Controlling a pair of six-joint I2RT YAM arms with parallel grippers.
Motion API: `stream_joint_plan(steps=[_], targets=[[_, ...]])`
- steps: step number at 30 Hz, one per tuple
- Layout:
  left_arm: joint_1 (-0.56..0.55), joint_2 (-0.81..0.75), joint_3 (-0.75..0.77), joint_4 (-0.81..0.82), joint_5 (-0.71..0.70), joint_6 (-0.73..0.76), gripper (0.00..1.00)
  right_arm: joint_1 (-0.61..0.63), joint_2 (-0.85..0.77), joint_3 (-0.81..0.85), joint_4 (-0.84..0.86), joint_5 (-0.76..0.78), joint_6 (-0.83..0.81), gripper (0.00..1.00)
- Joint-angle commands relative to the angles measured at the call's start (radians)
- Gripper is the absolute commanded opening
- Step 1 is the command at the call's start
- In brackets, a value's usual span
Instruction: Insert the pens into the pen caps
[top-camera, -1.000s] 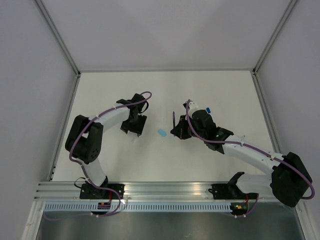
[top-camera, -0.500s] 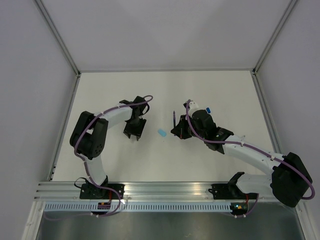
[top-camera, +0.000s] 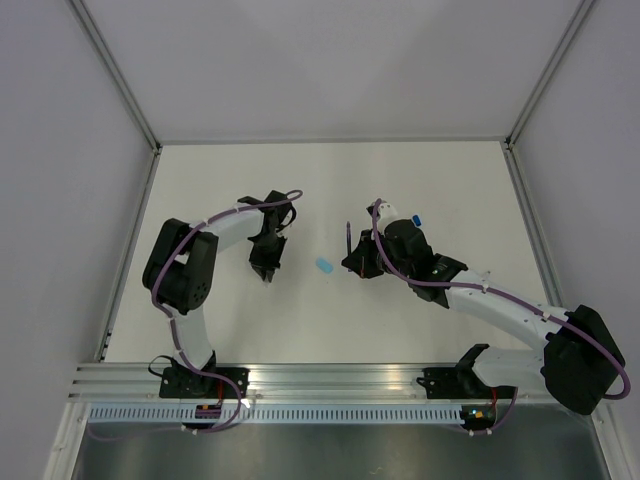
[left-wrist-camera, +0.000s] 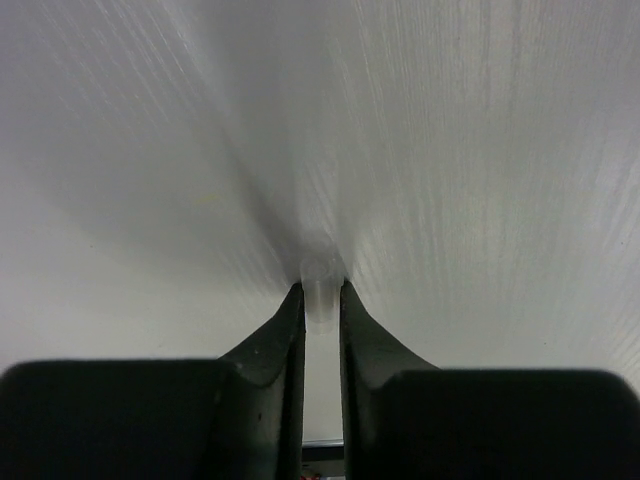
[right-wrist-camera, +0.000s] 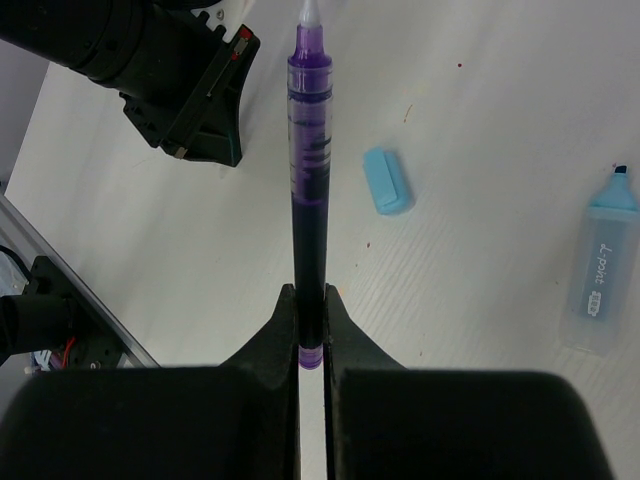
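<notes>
My left gripper (left-wrist-camera: 320, 296) points down at the table and is shut on a small pale, see-through pen cap (left-wrist-camera: 320, 272) pinched between its fingertips; from above, the left gripper (top-camera: 267, 272) hides that cap. My right gripper (right-wrist-camera: 311, 325) is shut on the rear end of a slim dark purple pen (right-wrist-camera: 308, 180), whose pale tip points away from the wrist. From above, the right gripper (top-camera: 353, 264) holds this pen (top-camera: 347, 238) at the table's middle. A sky-blue pen cap (top-camera: 324, 266) lies between the two grippers, also seen as the blue cap (right-wrist-camera: 387, 180).
A thick marker (top-camera: 398, 213) with a pale barrel and blue end lies on the table behind the right wrist; in the right wrist view the marker (right-wrist-camera: 601, 262) is at the right edge. The left arm's gripper (right-wrist-camera: 190, 90) shows at upper left there. An aluminium rail (top-camera: 330, 380) runs along the near edge.
The left gripper's fingers have drawn together onto the pale cap and the wrist has shifted slightly. The right arm and its pen have not moved.
</notes>
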Motion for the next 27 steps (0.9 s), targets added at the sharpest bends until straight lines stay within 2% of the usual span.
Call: stream_joint_plan(steps=[1,4,6,19,27], targets=[[0.004,0.034,0.012,-0.015,0.01,-0.026,0.15,0.001,-0.023,0.033,0.02,0.012,-0.011,0.0],[0.004,0.042,0.016,-0.019,0.01,-0.042,0.05,0.001,-0.024,0.032,0.02,0.012,-0.011,0.0],[0.004,0.042,0.014,-0.022,0.007,-0.054,0.02,0.001,-0.023,0.033,0.02,0.012,-0.01,0.0],[0.018,-0.016,0.046,0.011,0.014,-0.187,0.02,0.0,0.006,0.027,0.036,-0.036,-0.007,0.0],[0.053,-0.133,0.043,0.065,0.12,-0.309,0.02,0.006,0.064,0.012,0.112,-0.149,-0.011,0.0]])
